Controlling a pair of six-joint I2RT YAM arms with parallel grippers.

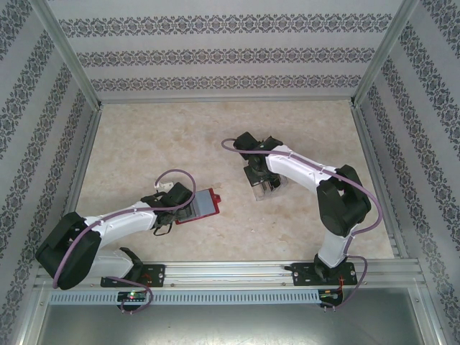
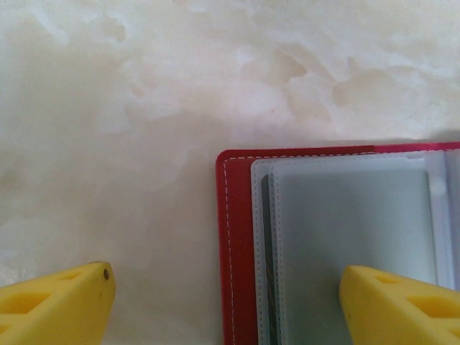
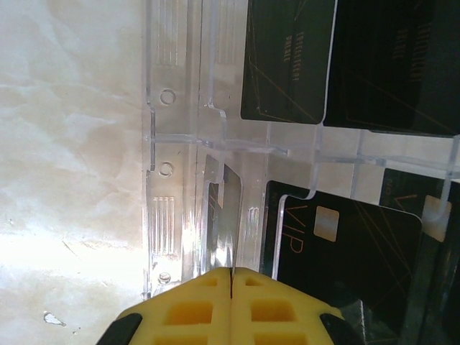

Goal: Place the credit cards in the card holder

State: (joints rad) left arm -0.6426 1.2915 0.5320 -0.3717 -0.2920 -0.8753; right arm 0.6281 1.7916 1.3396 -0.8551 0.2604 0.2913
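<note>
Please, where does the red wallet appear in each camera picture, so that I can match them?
Top external: the red wallet lies open, below and left of centre.
Left wrist: the wallet fills the lower right, its corner near the middle.
Right wrist: this camera faces the clear rack holding dark cards.
Shared landmark: the pale marbled table top, seen in all three.

Card holder (image 2: 238, 251) — cut off at right, bottom edges.
</note>
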